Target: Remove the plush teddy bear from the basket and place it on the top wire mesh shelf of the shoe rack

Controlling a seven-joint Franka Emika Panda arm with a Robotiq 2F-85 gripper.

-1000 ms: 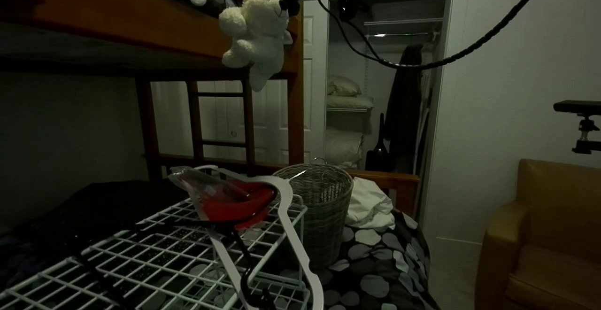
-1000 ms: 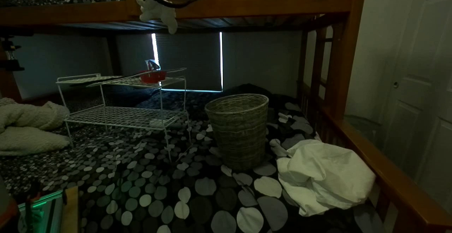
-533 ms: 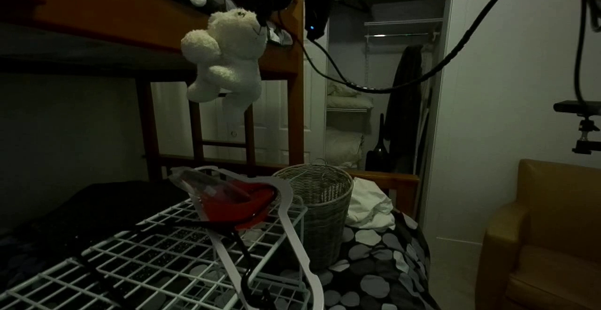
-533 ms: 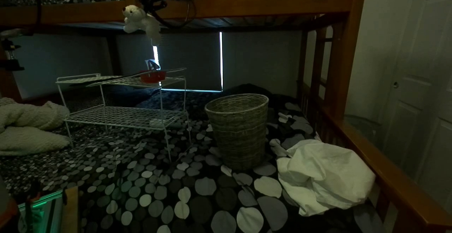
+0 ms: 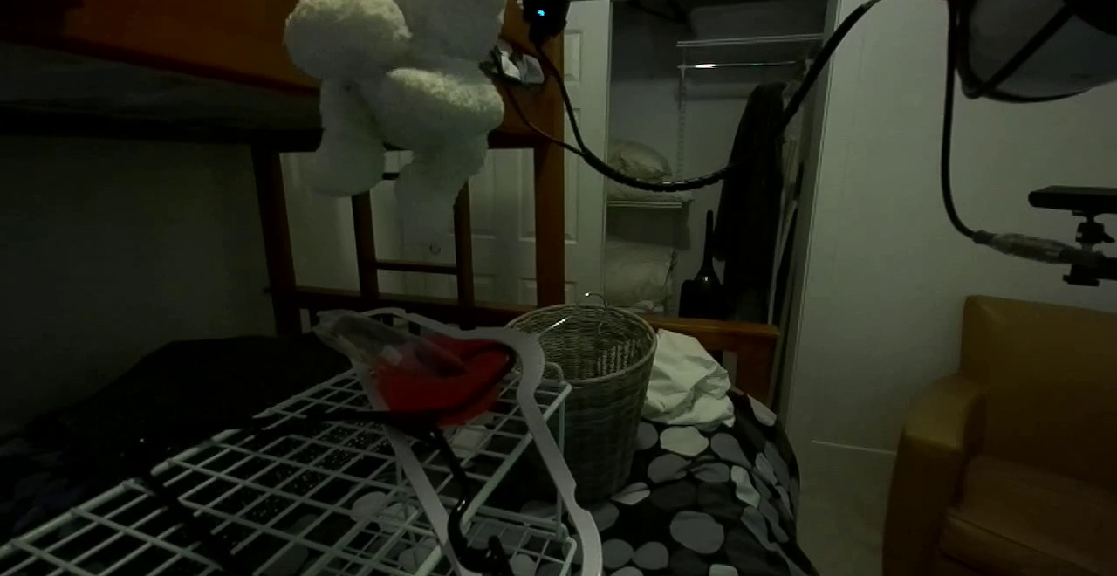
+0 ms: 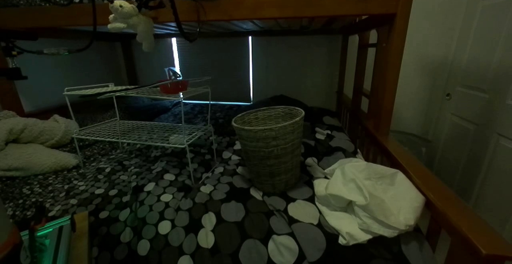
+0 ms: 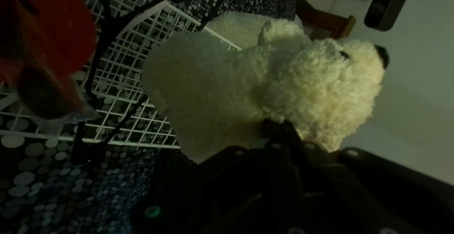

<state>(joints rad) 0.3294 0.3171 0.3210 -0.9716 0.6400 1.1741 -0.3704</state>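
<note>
The white plush teddy bear (image 5: 401, 78) hangs in the air above the wire rack in both exterior views (image 6: 134, 22). My gripper (image 7: 278, 126) is shut on the bear's body just below its head in the wrist view, where the bear (image 7: 227, 88) lies sideways across the picture. The gripper (image 6: 154, 2) is dark and hard to make out in an exterior view. The rack's white mesh top shelf (image 5: 262, 480) lies below the bear, apart from it; it also shows in the wrist view (image 7: 156, 145). The wicker basket (image 6: 270, 152) stands beside the rack; no bear shows in it.
A red item in clear plastic (image 5: 441, 380) and white and black hangers (image 5: 545, 436) lie on the top shelf's basket end. The upper bunk rail (image 6: 280, 8) is close behind the bear. A white cloth (image 6: 368, 200) and cream fleece (image 6: 36, 144) lie on the bed.
The gripper has carried the bear away from the basket side and over the rack, leftwards in both exterior views. The bear looks larger in an exterior view. The rack and basket have not moved.
</note>
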